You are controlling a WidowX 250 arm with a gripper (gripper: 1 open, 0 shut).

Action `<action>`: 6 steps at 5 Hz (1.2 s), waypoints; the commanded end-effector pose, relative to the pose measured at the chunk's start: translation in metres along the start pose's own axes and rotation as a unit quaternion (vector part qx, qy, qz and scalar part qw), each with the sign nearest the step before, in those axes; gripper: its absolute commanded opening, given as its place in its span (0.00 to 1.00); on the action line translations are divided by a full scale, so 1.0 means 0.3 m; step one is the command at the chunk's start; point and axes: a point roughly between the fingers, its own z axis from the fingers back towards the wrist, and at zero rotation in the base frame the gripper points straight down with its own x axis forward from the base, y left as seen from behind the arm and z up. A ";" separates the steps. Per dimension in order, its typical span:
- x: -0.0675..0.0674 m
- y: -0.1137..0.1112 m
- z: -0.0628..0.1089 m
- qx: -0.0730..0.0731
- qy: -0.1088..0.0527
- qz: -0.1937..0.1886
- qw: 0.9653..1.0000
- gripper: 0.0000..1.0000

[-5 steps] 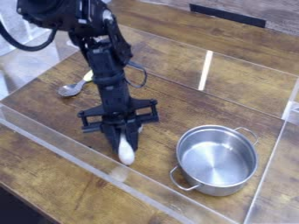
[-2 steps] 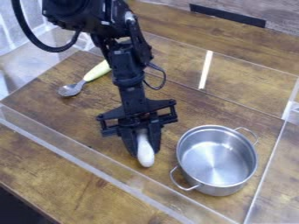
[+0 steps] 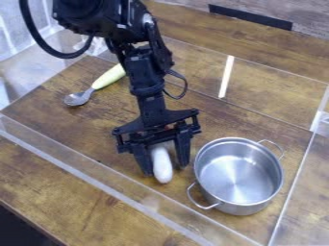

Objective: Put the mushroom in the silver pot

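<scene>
On the wooden table [image 3: 52,192], the silver pot [image 3: 240,174] is seen standing empty just right of the gripper [image 3: 161,159], whose jaws are spread apart around the white mushroom [image 3: 161,166], which lies on its side on the tabletop beside the pot, outside it.

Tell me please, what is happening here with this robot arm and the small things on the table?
A single black robot arm is working inside a clear-walled area on a wooden table. Its hand points down over the white mushroom, which lies between its fingers, just left of the silver pot. The fingers look partly spread; whether they grip the mushroom is unclear. The pot is empty. A spoon lies behind the arm, untouched.
</scene>
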 end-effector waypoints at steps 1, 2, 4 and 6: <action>-0.001 -0.049 0.037 -0.011 -0.012 -0.020 1.000 0.00; -0.007 -0.043 0.039 -0.005 -0.011 -0.021 1.000 1.00; -0.005 -0.052 0.043 -0.004 -0.013 -0.012 1.000 0.00; -0.051 -0.134 0.086 0.005 -0.019 -0.097 0.995 0.00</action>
